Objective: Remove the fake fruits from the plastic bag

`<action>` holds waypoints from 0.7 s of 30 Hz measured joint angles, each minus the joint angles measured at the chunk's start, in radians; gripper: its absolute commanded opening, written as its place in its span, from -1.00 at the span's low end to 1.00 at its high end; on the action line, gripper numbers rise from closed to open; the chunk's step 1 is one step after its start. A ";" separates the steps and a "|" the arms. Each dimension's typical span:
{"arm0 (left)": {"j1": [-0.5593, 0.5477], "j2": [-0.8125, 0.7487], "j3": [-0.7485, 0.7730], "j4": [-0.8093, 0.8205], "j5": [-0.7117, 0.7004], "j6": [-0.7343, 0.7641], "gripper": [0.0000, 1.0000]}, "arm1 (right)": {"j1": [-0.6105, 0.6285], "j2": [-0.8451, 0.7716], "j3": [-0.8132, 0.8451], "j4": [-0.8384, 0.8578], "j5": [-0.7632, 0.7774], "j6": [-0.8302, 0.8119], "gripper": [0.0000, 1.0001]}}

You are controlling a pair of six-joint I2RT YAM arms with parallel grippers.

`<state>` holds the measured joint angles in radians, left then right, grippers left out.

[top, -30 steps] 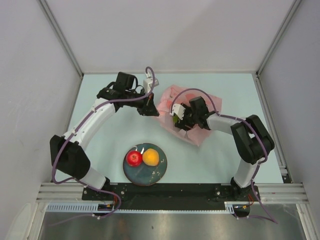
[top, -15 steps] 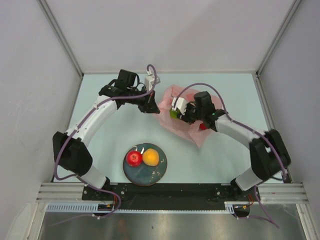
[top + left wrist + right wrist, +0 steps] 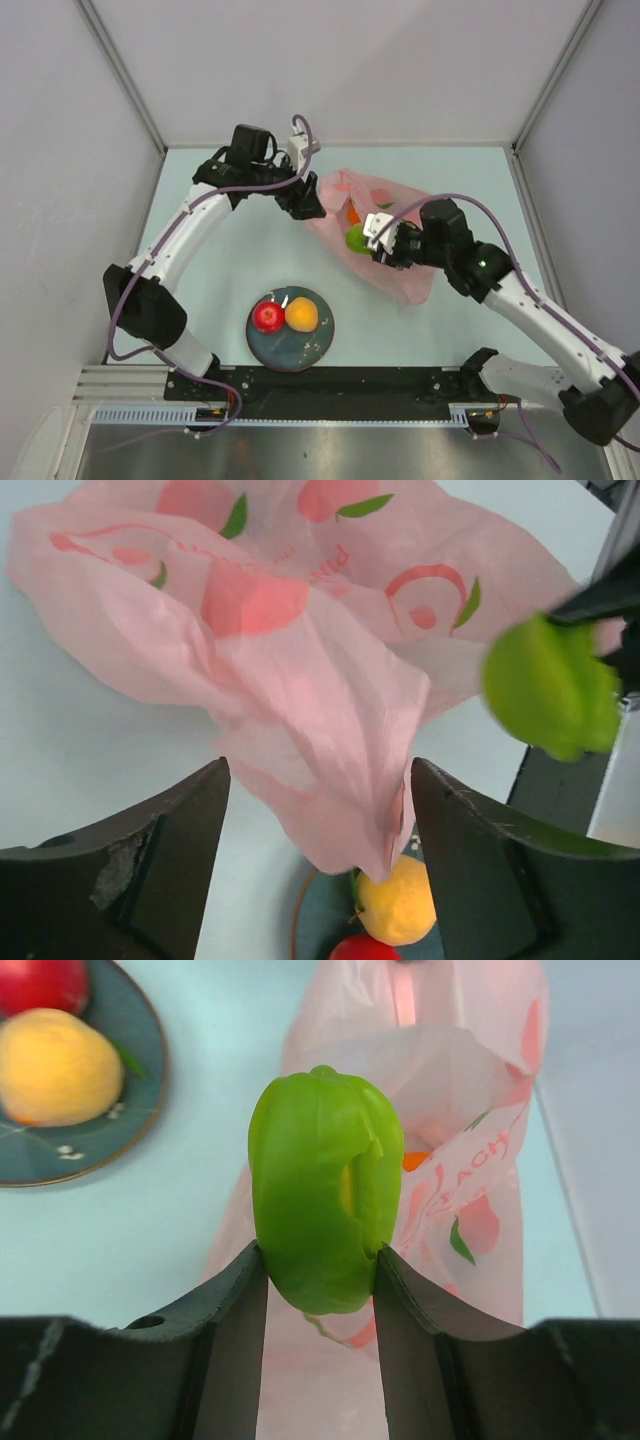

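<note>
**Workspace seen from overhead and from both wrists.** The plastic bag (image 3: 412,285) lay crumpled on the pale table (image 3: 220,270).

- **Right gripper:** The right gripper (image 3: 362,240) was clenched on a green fruit (image 3: 355,238), one finger pressed to each side. It held the fruit above the bag's left end, outside the film.
- **Inside the bag:** An orange fruit (image 3: 353,213) showed through the film just beyond the green one.
- **Left gripper:** The left gripper (image 3: 306,203) stood at the bag's left edge, jaws released and spread wide. A loose fold of the bag hung between them, and neither finger gripped it.
- **Crowding:** Both gripper heads crowded this same end of the bag, near one another. The right forearm reached in over the bag's near right part.
- **Plate:** A dark round plate (image 3: 300,352) sat well apart from the bag, on its near left side. It carried a red apple (image 3: 267,317) and a yellow-orange fruit (image 3: 302,314), touching side by side.
- **Open room:** Bare table lay between the bag and the plate. More bare table lay left of the bag, under the arch of the left arm.
- **Edges:** The back wall (image 3: 340,70) rose a short way beyond the bag's far edge. A strip of bare table separated the bag from the right-hand wall (image 3: 590,180).
</note>
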<state>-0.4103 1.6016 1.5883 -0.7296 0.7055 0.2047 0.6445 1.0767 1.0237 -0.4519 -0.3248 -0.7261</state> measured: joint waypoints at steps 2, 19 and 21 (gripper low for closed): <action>0.000 -0.007 0.018 -0.005 -0.022 0.006 0.95 | 0.051 -0.080 0.000 -0.044 0.024 0.001 -0.35; 0.219 -0.725 -0.194 -0.255 -0.252 0.119 0.99 | 0.420 0.066 0.161 -0.146 0.224 0.045 -0.33; 0.225 -0.815 -0.247 -0.285 -0.283 0.117 1.00 | 0.536 0.109 0.166 -0.135 0.227 0.046 -0.33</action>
<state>-0.1848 0.7864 1.3411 -1.0149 0.4229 0.3218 1.1805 1.1854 1.1896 -0.5865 -0.0982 -0.6804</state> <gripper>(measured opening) 0.996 0.454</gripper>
